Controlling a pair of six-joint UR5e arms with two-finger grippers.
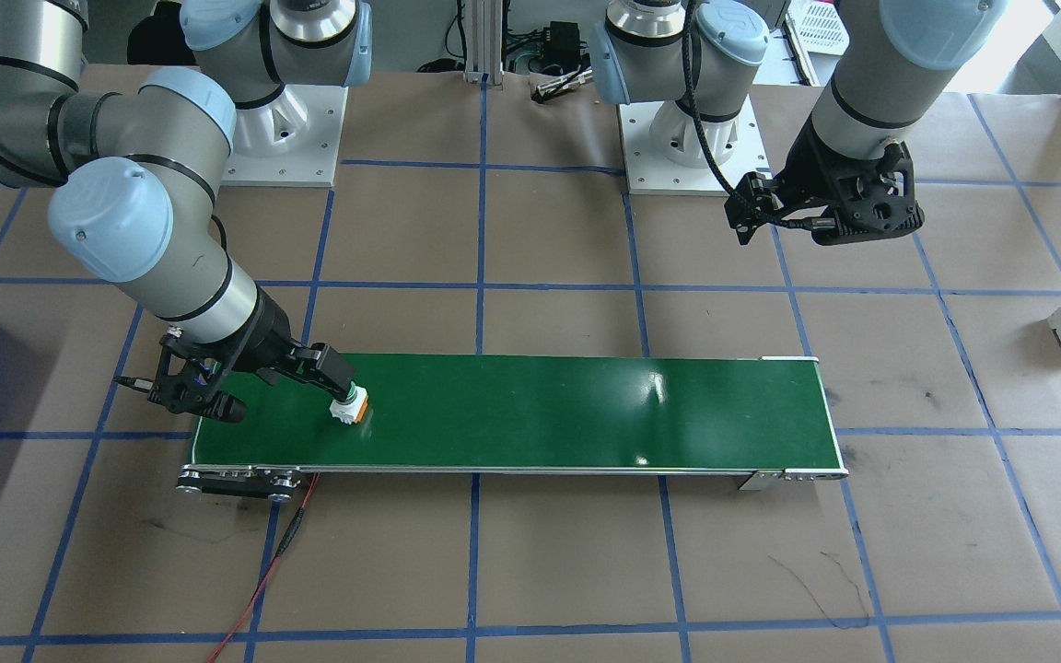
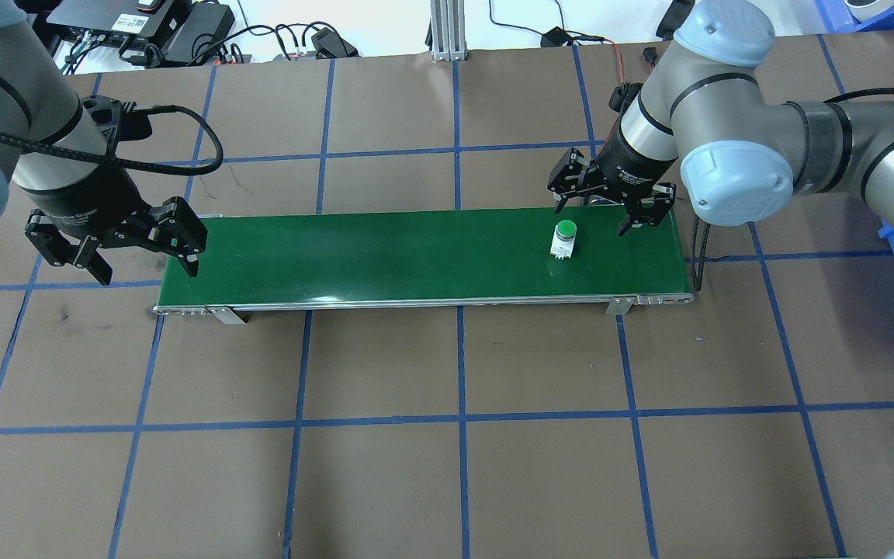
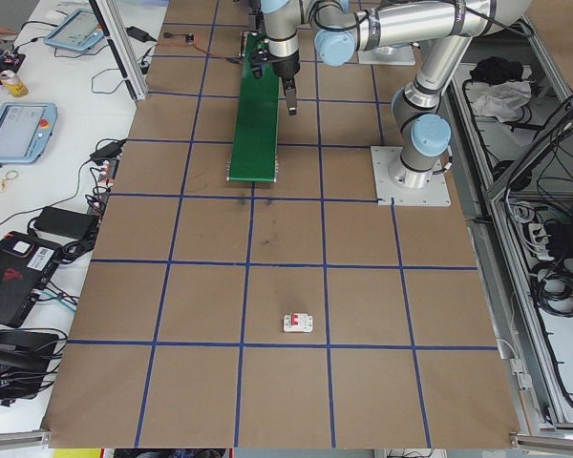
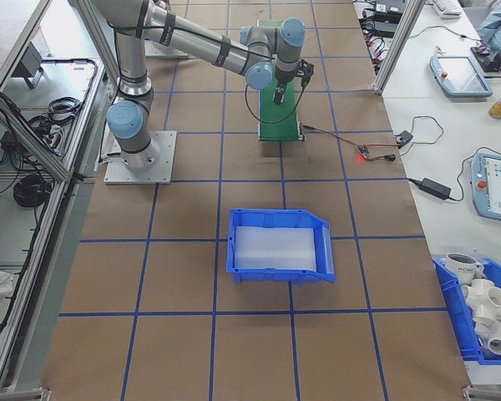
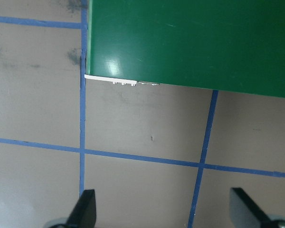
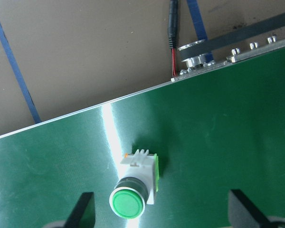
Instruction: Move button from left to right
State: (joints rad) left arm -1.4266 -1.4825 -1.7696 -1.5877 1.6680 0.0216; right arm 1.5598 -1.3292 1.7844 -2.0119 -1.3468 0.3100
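Trouble I foresee: the button (image 6: pixel 133 190) stands on the green belt (image 6: pixel 218 133) between my right gripper's (image 2: pixel 610 206) spread fingers, nearer one, which could tip it on closing; my left gripper (image 2: pixel 117 241) hangs open, empty.

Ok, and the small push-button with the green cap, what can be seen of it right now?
The small push-button with a round green cap has a whitish blocky body under a dark collar, with an orange strip on one side in the front-facing view. It looks like plastic. It stands on the green conveyor belt near the robot's right end, cap up. The right gripper hangs open beside it; its fingers do not touch the button in the wrist view.
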